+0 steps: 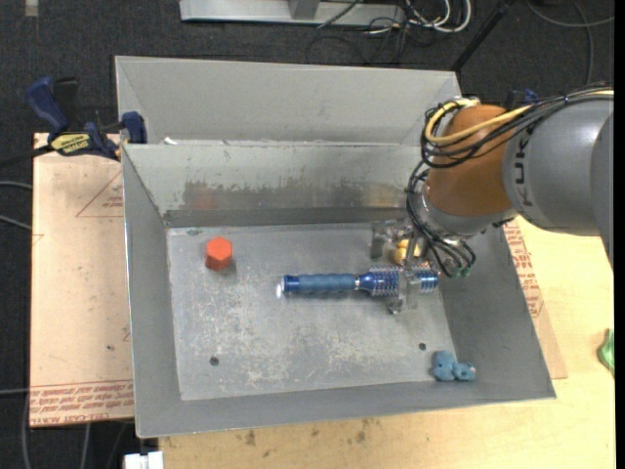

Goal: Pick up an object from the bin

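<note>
A blue brush-like tool (pixel 337 285) with a long handle lies across the middle of the bin floor, its ribbed head pointing right. My gripper (pixel 398 283) is down at that right end, its fingers on either side of the ribbed blue head. The tool rests flat on the bin floor. A small orange block (pixel 219 253) sits far to the left near the back wall. A small light-blue lump (pixel 452 367) lies in the front right corner.
The arm with its orange cover and cables hangs over the bin's right side above the gripper. The bin's sloped walls rise close behind and to the right of the gripper.
</note>
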